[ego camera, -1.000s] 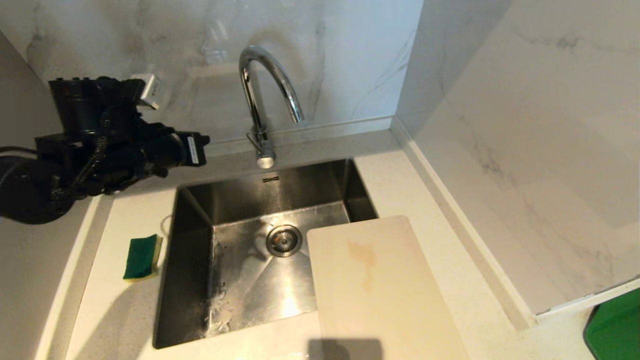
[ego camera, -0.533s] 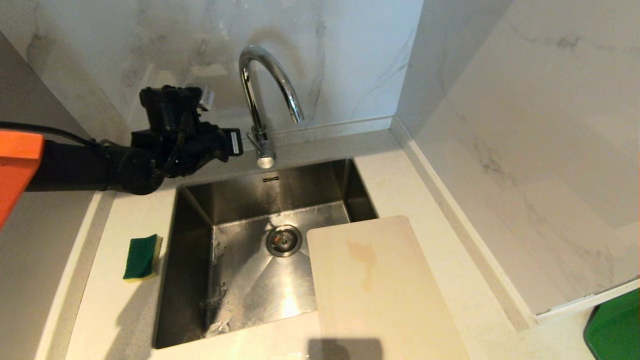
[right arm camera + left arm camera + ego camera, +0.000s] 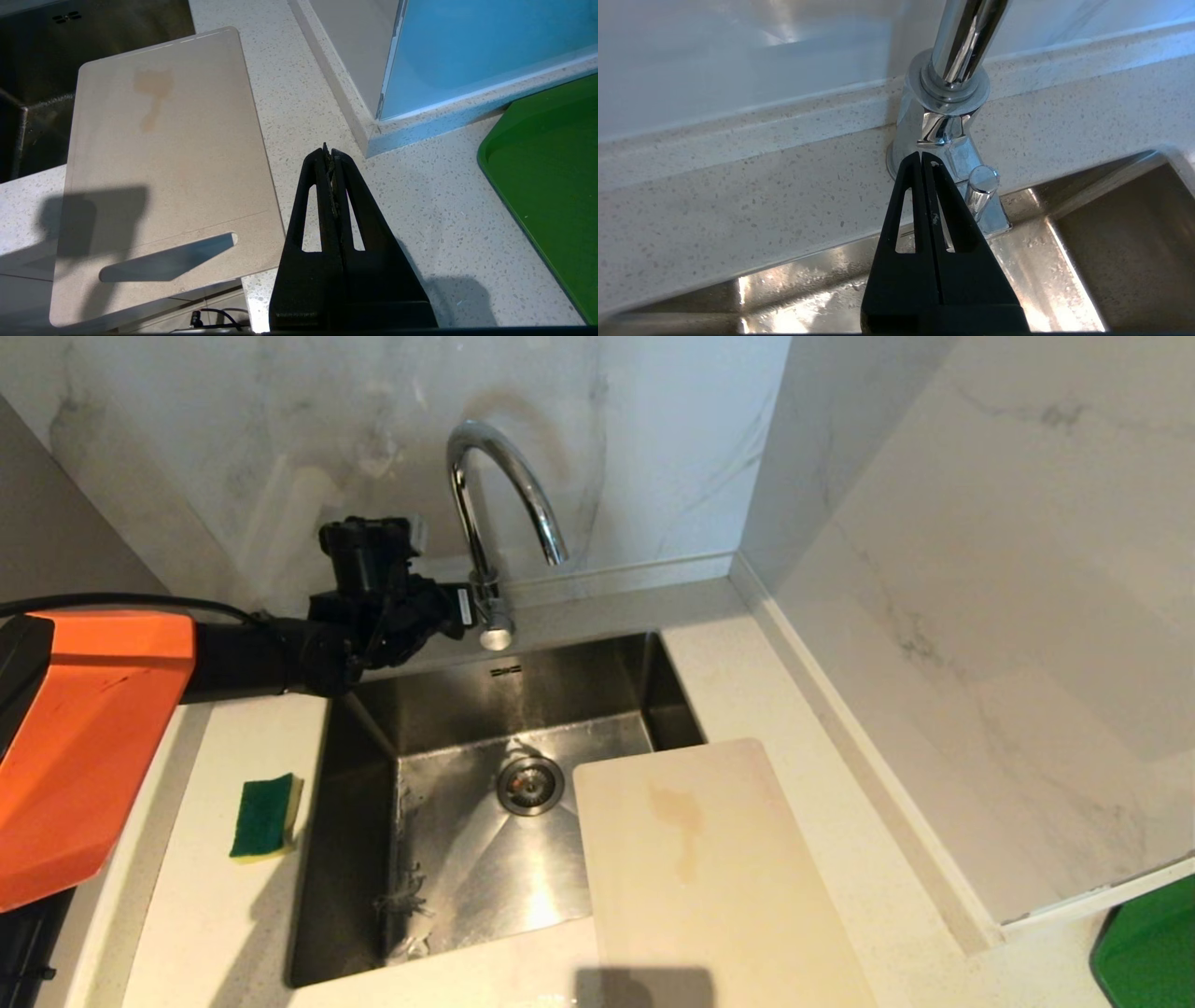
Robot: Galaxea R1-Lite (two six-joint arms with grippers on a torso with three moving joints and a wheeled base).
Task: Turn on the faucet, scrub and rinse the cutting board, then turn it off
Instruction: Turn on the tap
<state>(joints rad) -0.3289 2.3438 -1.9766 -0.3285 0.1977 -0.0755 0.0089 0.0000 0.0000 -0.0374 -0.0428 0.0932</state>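
Clenched tight, with both black fingers pressed flat together and nothing between them, our left gripper (image 3: 921, 155) sits right at the base of the tall shiny chrome gooseneck faucet (image 3: 492, 504), at the back edge of the brushed steel sink (image 3: 355, 859). In our left wrist view the fingertips lie against the faucet's chrome body, and the small stubby chrome lever (image 3: 981, 186) sticks out just beside them, on the sink side of the base. We cannot tell whether the tips actually press the metal or only overlap it in view. The lever's long axis points out and down toward the basin, crossing the line of our fingers, so we judge a sideways nudge with the closed tips would be the way to swing it.

Our right gripper (image 3: 328, 151) is likewise squeezed closed and empty, hanging over the speckled white countertop (image 3: 420, 210), well apart from the faucet; our left arm is clearly the nearer one.

No water shows at the spout. Our large cream-white rectangular plastic cutting board (image 3: 709, 877) lies flat over the sink's near right corner, its yellowish-brown stain (image 3: 680, 812) facing up and its handle slot (image 3: 168, 261) toward us.
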